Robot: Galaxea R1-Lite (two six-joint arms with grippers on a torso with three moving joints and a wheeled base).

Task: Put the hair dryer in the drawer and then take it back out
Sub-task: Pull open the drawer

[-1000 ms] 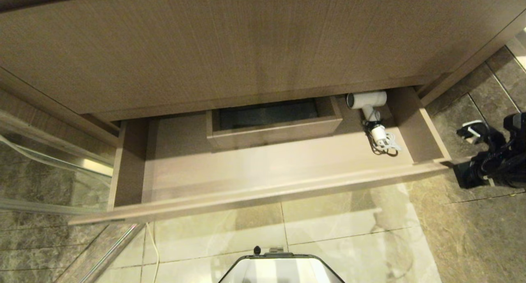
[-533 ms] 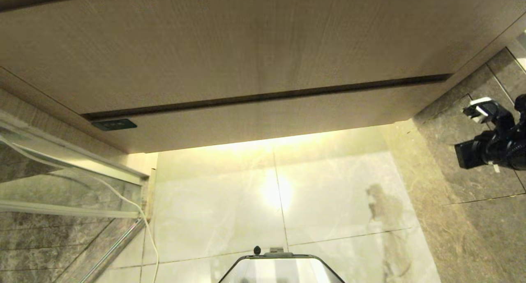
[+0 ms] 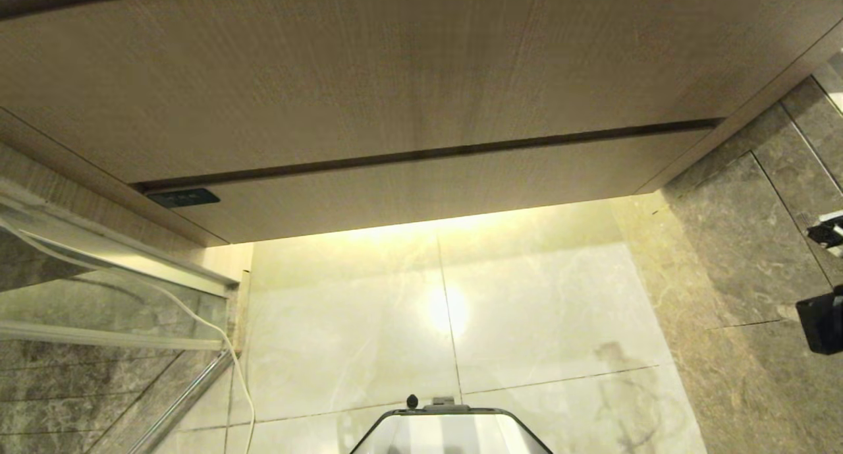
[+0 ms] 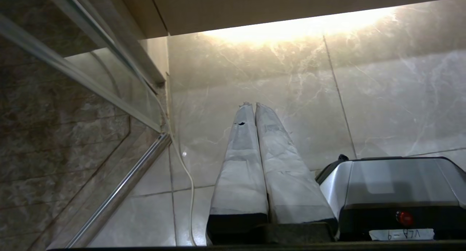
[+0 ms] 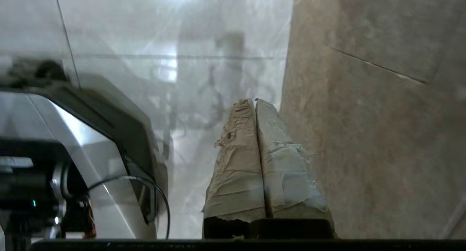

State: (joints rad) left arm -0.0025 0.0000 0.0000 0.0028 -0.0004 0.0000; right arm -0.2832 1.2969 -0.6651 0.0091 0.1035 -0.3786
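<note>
Glass shower panel (image 3: 99,296) with metal rail at 8 o'clock, white cable (image 3: 234,362) trailing down the floor (image 3: 540,309) beside it. Small dark plate (image 3: 183,198) on the drawer (image 3: 428,187) front's left end. Drawer fully closed: flat, handleless, light wood-grain, dark gap above. Hair dryer not visible. Left gripper (image 4: 253,106) low beside robot base (image 3: 451,431), taped fingers pressed together, empty. Right gripper (image 5: 255,101) at 3 o'clock over dark floor tile, fingers together, holding nothing.
</note>
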